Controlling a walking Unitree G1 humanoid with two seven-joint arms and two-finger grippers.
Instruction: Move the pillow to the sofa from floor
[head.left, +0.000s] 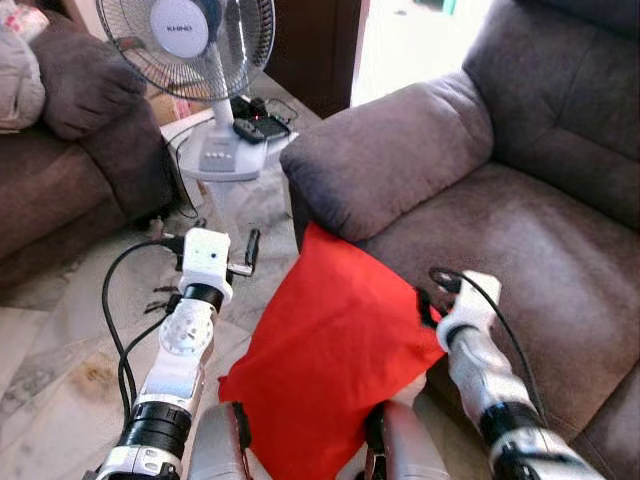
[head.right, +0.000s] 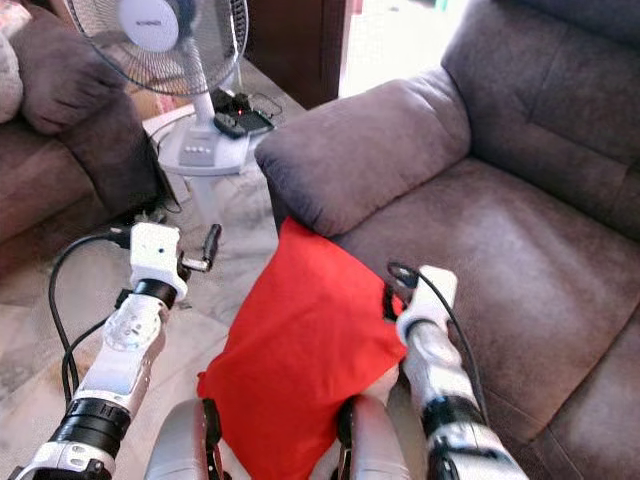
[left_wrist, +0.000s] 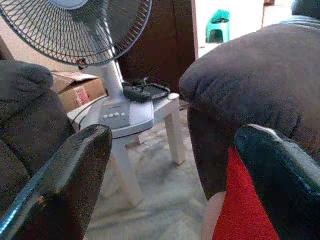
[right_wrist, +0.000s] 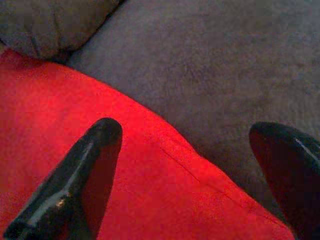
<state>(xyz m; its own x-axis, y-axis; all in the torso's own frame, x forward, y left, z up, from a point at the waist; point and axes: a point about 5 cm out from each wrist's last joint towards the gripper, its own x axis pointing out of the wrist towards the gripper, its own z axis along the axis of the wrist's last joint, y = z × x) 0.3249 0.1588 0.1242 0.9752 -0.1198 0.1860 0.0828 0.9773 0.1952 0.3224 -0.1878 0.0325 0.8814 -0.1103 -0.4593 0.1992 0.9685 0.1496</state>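
I'm looking down at a pale marbled tile floor (head.left: 60, 340) between two pieces of dark grey-brown upholstery: the big plush fabric sofa (head.left: 520, 230) on my right, with its fat rounded armrest (head.left: 390, 150) jutting toward me, and a second grey-brown couch (head.left: 70, 170) on the left. Between them stands a white pedestal fan with a wire cage (head.left: 195, 45), its base on a small white plastic bench (left_wrist: 150, 107) that also carries a dark remote-like object (head.left: 250, 130) (I can't make out exactly what it is). A cardboard box (left_wrist: 75, 87) sits behind the fan.

The bright red square fabric pillow (head.left: 330, 350) stands tilted against the front of the sofa, its upper corner tucked just under the armrest and its right edge lying against the seat cushion front; its lower part is down by the robot's legs, where I can't tell whether it touches the floor.

The right gripper (right_wrist: 185, 175) has its fingers (right_wrist: 75, 185) spread wide, one over the red fabric and the other over the grey seat, clamping nothing. The left gripper (left_wrist: 170, 185) is raised left of the pillow, fingers (left_wrist: 70, 170) likewise wide apart and empty, with the pillow's edge just beside one of them.
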